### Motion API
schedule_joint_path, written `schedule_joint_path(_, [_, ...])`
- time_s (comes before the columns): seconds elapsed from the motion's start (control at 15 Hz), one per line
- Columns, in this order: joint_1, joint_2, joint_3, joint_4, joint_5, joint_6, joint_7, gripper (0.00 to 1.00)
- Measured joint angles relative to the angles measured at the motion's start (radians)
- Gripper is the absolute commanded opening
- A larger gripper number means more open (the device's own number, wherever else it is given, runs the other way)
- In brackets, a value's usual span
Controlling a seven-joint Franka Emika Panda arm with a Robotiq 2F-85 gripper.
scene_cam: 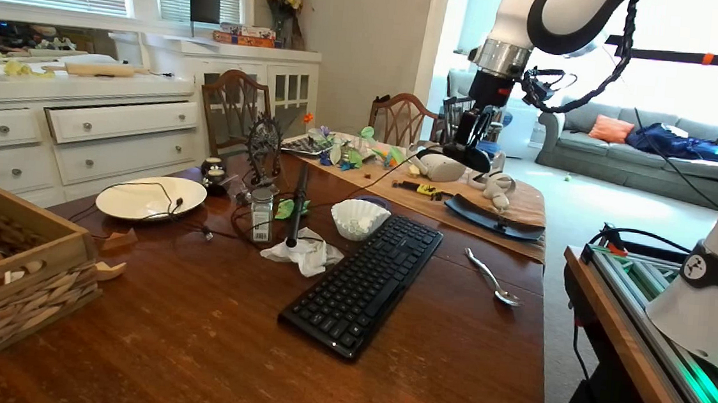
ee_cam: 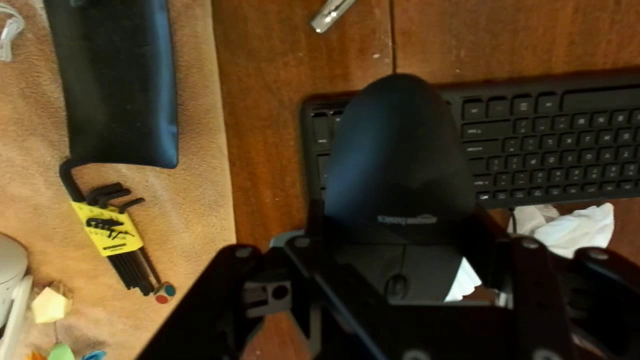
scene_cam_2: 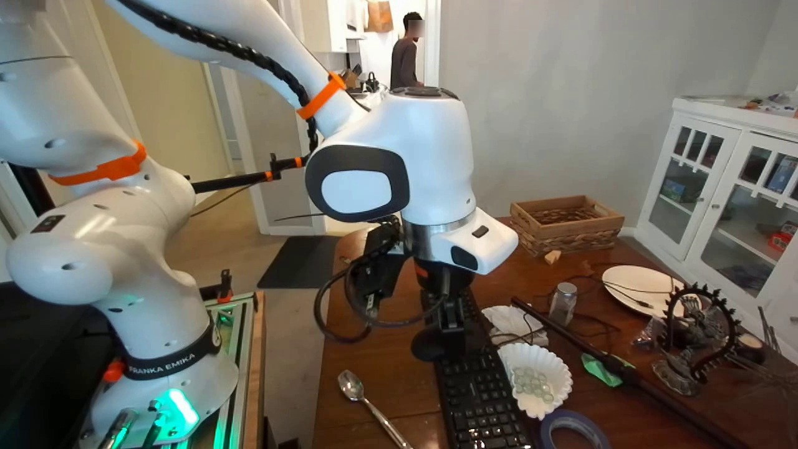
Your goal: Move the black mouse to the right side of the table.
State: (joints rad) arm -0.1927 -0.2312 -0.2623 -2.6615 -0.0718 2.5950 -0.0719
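Note:
The black mouse [ee_cam: 400, 155] is held between the fingers of my gripper [ee_cam: 400, 225] in the wrist view, its rounded back toward the top of the picture. In an exterior view the mouse [scene_cam: 465, 157] hangs below the gripper [scene_cam: 473, 133], in the air over the table. In an exterior view the mouse [scene_cam_2: 433, 345] shows under the gripper [scene_cam_2: 450, 321], in front of the black keyboard [scene_cam_2: 483, 393]. The reddish-brown wooden table [scene_cam: 212, 356] lies underneath. The gripper's fingers are partly dark in the wrist view, and the mouse's front end is partly hidden by them.
The keyboard [scene_cam: 365, 285] lies mid-table beside a white fluted bowl [scene_cam: 357, 227] and a silver spoon [scene_cam: 487, 277]. A black pole [scene_cam: 298, 206], a white plate [scene_cam: 151, 198] and a wooden basket [scene_cam: 20, 271] stand further along. A yellow hex-key set [ee_cam: 107, 227] and a black curved piece [ee_cam: 117, 85] lie on a tan cloth.

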Motion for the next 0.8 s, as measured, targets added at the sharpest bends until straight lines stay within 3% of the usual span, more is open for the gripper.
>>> schedule_joint_path(0.4, [0.003,0.08,-0.176,0.115,0.135,-0.114,-0.466,0.42])
schedule_joint_path(0.47, [0.001,0.111,-0.186,0.141,0.169,-0.141,-0.534,0.67])
schedule_joint_path(0.6, [-0.007,0.177,-0.19,0.185,0.236,-0.166,-0.634,0.67])
schedule_joint_path(0.8, [-0.007,0.231,-0.188,0.216,0.257,-0.166,-0.663,0.67])
